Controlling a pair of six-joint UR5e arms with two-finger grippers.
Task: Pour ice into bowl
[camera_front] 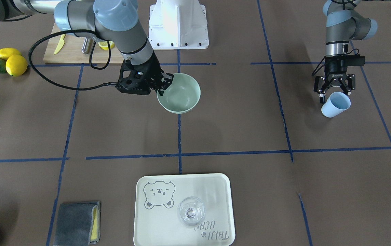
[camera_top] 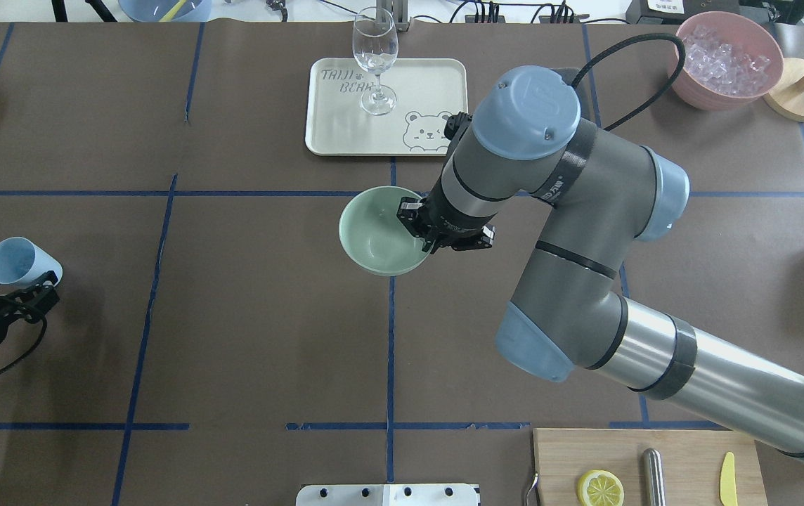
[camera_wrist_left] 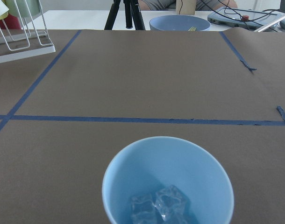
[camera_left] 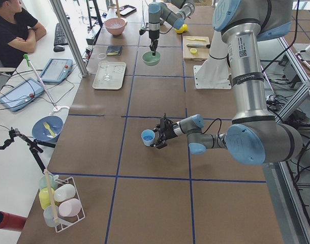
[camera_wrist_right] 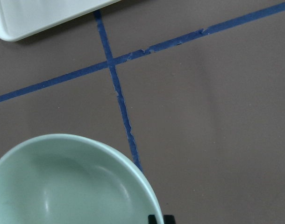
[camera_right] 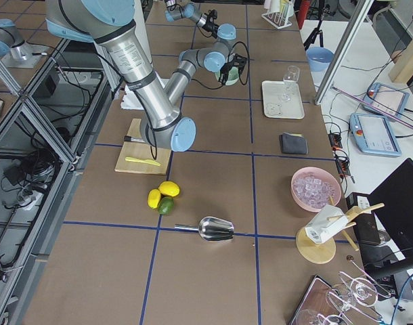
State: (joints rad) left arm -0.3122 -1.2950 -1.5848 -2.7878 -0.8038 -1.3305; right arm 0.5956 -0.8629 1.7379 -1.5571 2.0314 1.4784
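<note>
The mint-green bowl (camera_front: pixel 181 97) is held above the table's middle and looks slightly tilted; it also shows in the overhead view (camera_top: pixel 374 242) and the right wrist view (camera_wrist_right: pixel 63 186). My right gripper (camera_front: pixel 163 84) is shut on the bowl's rim on the left in the front view. My left gripper (camera_front: pixel 334 95) is open at a light-blue cup (camera_front: pixel 335 104), standing on the table, far from the bowl. Two clear ice cubes (camera_wrist_left: pixel 161 207) lie in the cup (camera_wrist_left: pixel 168 182). The bowl holds no ice that I can see.
A white tray (camera_front: pixel 154 225) with a wine glass (camera_front: pixel 191 211) lies on the operators' side. A pink bowl of ice (camera_top: pixel 725 60), a grey cloth (camera_front: pixel 77 222), a cutting board (camera_front: pixel 72 51), lemons (camera_front: pixel 14 63) and a metal scoop (camera_right: pixel 213 229) lie around.
</note>
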